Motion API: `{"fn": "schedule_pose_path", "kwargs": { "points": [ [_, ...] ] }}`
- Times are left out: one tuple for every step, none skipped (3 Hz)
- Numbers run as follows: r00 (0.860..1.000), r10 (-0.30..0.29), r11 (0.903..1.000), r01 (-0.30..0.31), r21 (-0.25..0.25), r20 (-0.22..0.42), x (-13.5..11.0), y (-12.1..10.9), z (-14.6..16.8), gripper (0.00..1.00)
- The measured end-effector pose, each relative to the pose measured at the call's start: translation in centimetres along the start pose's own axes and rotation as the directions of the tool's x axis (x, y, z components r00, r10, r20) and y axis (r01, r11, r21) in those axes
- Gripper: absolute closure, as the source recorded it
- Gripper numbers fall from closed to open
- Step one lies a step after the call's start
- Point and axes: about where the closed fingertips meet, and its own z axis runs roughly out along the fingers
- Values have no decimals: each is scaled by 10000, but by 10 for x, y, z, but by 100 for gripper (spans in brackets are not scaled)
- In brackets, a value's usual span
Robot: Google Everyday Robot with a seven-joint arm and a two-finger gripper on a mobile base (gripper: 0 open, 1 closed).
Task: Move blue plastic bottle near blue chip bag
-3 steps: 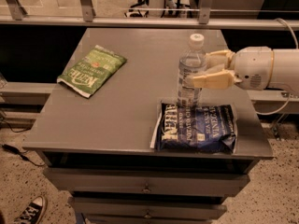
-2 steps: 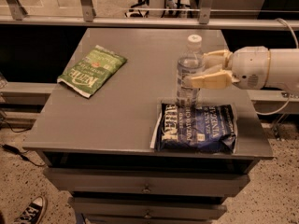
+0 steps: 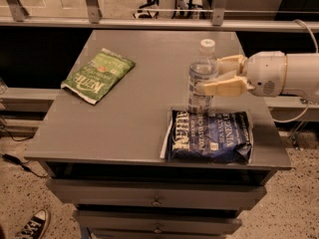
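The blue plastic bottle [image 3: 201, 78], clear with a white cap, stands upright at the back edge of the blue chip bag [image 3: 209, 136], which lies flat near the table's front right. My gripper [image 3: 209, 75] reaches in from the right. Its tan fingers [image 3: 222, 86] sit on either side of the bottle's middle, one in front and one behind, opening. The bottle's base touches or nearly touches the bag's top edge.
A green Kettle chip bag [image 3: 98, 74] lies on the left of the grey table [image 3: 124, 128]. The table's front edge and drawers [image 3: 157, 200] are below. A rail [image 3: 149, 23] runs behind the table. A shoe [image 3: 31, 226] lies on the floor at lower left.
The bottle and gripper have shifted slightly left and down toward the blue chip bag. The gripper, closed before, is now opening.
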Motion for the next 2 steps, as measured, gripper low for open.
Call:
{"fn": "schedule_pose_path", "kwargs": {
  "points": [
    [9999, 115, 9999, -114, 59, -93, 4, 1, -1, 30],
    [9996, 209, 9997, -206, 151, -202, 8, 1, -4, 1]
  ]
}}
